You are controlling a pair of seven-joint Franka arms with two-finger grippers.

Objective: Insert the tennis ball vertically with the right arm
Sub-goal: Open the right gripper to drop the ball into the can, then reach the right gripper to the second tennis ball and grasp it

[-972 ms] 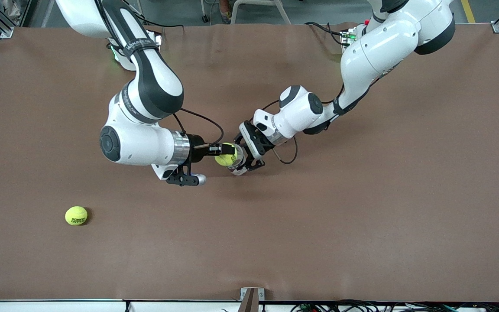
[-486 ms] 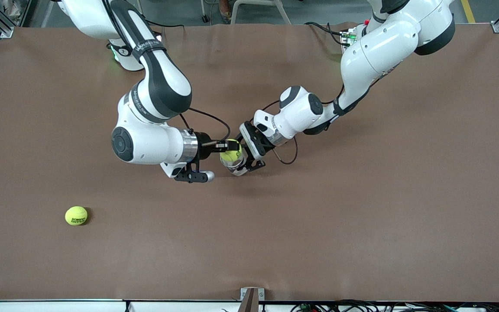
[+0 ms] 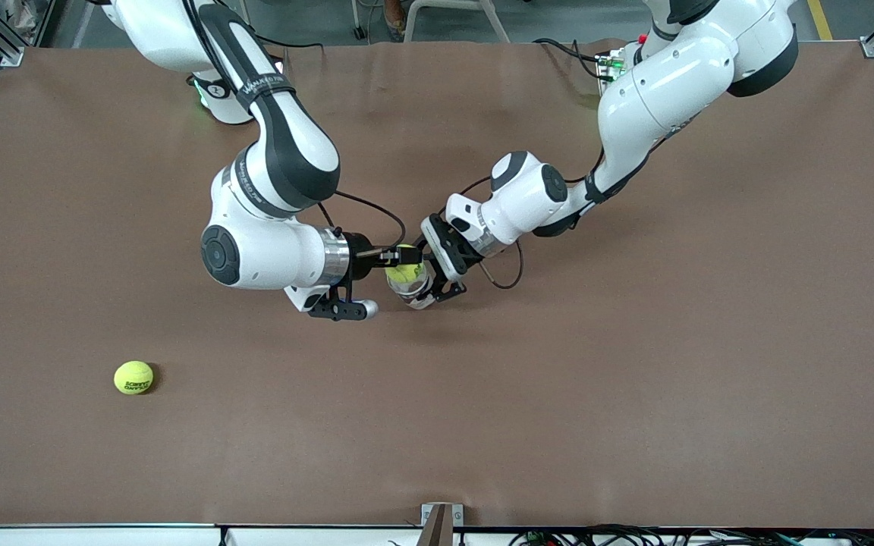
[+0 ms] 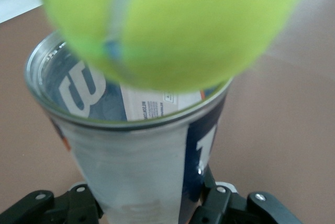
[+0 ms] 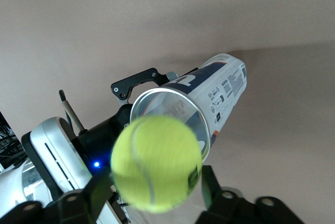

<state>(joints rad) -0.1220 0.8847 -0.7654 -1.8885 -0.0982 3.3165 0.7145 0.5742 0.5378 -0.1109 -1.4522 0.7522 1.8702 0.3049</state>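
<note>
While the clear ball can (image 3: 413, 287) stands close to upright over mid-table, its long axis runs nearly vertical and its open mouth points up, as the left wrist view (image 4: 141, 145) shows. The left gripper (image 3: 437, 282) is clamped on the can's lower body, its black fingers (image 4: 230, 205) pressing either side of the tube. That arm comes in from about two o'clock of the can, forearm sloping down and wrist bent toward it.

A tennis ball (image 3: 405, 271) sits right at the can's rim, in the right gripper (image 3: 400, 262), whose fingers are opening to let it go; in the right wrist view the ball (image 5: 157, 164) covers part of the can's mouth (image 5: 172, 109). The right arm reaches from about eleven o'clock, elbow raised, its last link lying almost level and pointing toward three o'clock at the can.

A second tennis ball (image 3: 133, 377) lies on the brown table (image 3: 634, 379), well apart at about eight o'clock from the can.
</note>
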